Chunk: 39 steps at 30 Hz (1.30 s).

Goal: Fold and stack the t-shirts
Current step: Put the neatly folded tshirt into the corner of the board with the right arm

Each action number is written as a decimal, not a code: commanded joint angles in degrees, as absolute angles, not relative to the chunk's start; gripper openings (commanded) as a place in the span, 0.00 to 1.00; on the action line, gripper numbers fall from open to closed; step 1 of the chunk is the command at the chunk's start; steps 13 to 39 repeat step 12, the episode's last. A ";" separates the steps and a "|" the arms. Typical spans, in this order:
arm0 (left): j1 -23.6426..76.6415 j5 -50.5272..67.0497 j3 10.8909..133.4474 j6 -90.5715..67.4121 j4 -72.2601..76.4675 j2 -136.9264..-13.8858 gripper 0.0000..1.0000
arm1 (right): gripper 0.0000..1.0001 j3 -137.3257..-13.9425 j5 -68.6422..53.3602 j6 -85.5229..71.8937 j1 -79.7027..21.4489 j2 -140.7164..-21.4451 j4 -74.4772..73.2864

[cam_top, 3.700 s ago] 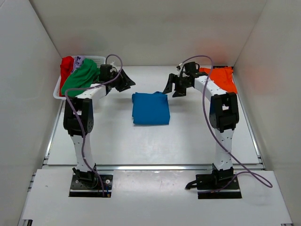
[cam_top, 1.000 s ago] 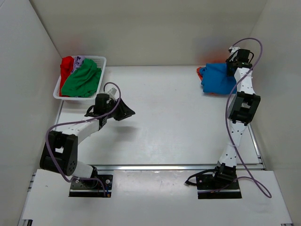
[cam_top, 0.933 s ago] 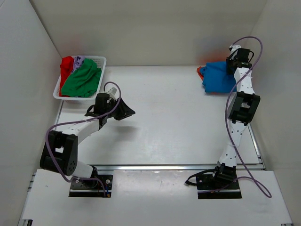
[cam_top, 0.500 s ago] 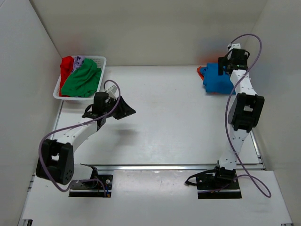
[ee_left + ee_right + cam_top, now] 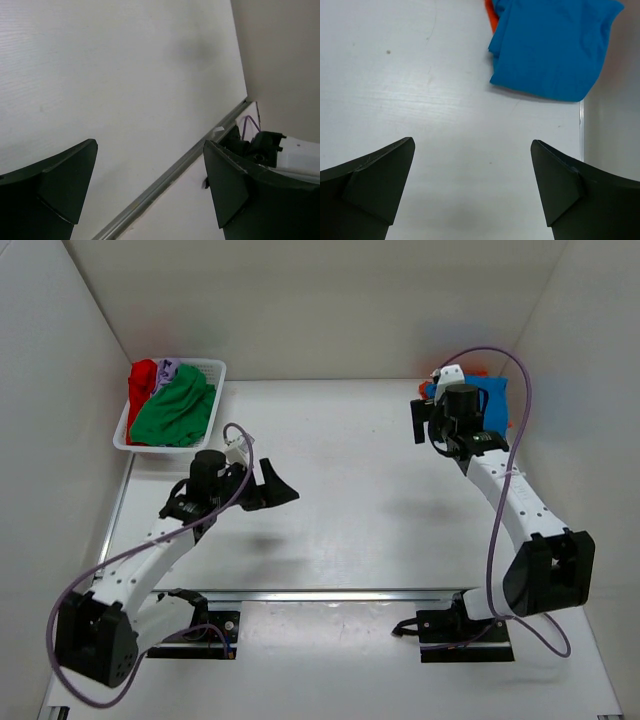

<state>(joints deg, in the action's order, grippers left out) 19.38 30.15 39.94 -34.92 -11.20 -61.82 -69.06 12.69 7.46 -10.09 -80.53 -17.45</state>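
Folded blue t-shirt (image 5: 555, 50) lies at the far right corner of the desk (image 5: 350, 520), on top of the orange t-shirt (image 5: 491, 17), of which only an edge shows. Right claw (image 5: 472, 175) hangs near that stack but apart from it, released, jaws wide and empty; left claw (image 5: 150, 180) likewise released and empty over bare desk, left of centre. Green t-shirt (image 5: 175, 410), red t-shirt (image 5: 142, 385) and lilac t-shirt (image 5: 166, 368) sit heaped in the white basket (image 5: 215, 370), far left.

Top high overhead; wrists close, downward; right shares blue t-shirt (image 5: 550, 50).
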 commanded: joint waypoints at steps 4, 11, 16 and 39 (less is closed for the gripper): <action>19.87 27.97 38.41 -32.09 -17.39 -53.88 0.98 | 0.99 -65.58 13.80 5.71 -13.80 -75.42 -25.22; 18.98 25.59 43.49 -26.12 -24.59 -51.75 0.99 | 0.99 -55.29 11.60 2.55 -13.62 -65.13 -26.54; 19.85 23.84 44.46 -25.58 -25.48 -52.46 0.99 | 0.99 -54.59 11.43 2.11 -13.62 -64.52 -27.33; 19.85 23.84 44.46 -25.58 -25.48 -52.46 0.99 | 0.99 -54.59 11.43 2.11 -13.62 -64.52 -27.33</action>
